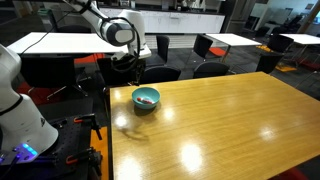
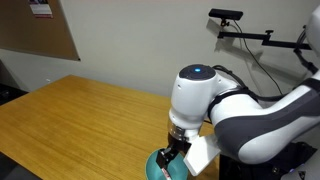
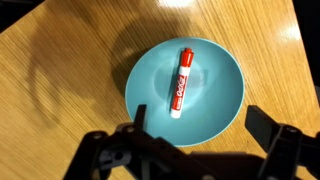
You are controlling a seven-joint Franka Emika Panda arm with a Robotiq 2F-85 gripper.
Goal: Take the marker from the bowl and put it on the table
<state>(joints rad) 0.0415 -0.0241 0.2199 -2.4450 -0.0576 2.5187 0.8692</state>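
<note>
The teal-blue bowl sits on the honey-coloured wood table near its corner. The red marker with a whitish end lies inside the bowl, lengthwise. My gripper hangs above the bowl, open and empty, one fingertip over the bowl's near rim and the other over the table beside it. In an exterior view the bowl sits near the table's back left corner with the marker visible inside. In an exterior view the gripper is just above the bowl, which the arm partly hides.
Dark chairs and white-topped tables stand behind the wood table. The robot base is left of the table. A wall and a corkboard lie beyond the table.
</note>
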